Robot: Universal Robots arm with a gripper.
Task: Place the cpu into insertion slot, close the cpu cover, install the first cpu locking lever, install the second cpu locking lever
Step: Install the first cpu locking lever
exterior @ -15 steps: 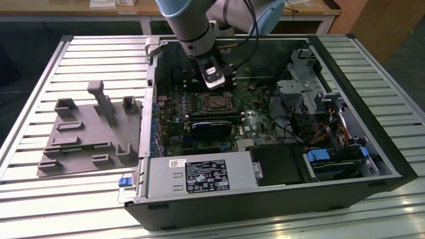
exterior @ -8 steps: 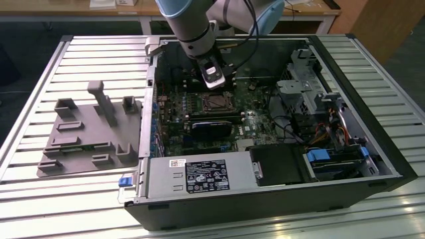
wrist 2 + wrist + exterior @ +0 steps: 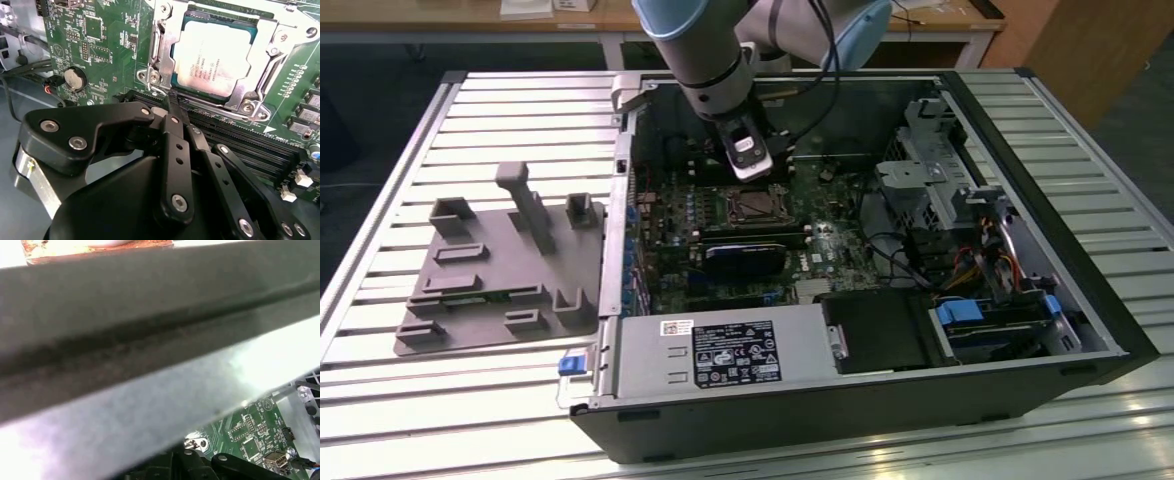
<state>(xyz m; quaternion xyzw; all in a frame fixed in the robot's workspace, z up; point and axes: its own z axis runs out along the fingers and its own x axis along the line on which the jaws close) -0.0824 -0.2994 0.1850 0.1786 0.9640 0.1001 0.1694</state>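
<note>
Green motherboard [image 3: 110, 50] there, dull silver-grey cpu [image 3: 212, 57] with dark print, shiny silver cpu cover [image 3: 167, 42], black end effector [image 3: 172, 102], pale ribbed worktop [image 3: 520, 110], grey fixture plate [image 3: 467, 312].

Your open black metal computer case [image 3: 854, 410] lies on the slatted metal surface [image 3: 454, 400], with the grey moulded fixture tray [image 3: 467, 300] beside it, on the exterior view's left. Inside, the flat silver cpu [image 3: 215, 57] sits in the insertion slot [image 3: 754, 207], under the silver metal cpu cover [image 3: 167, 42].

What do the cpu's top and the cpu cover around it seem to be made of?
The cpu top looks like matte silver-grey metal, judging by its flat, even, pale sheen. The cpu cover appears to be brighter stamped sheet metal, probably steel, since it shows glossy highlights and bent edges.
</note>
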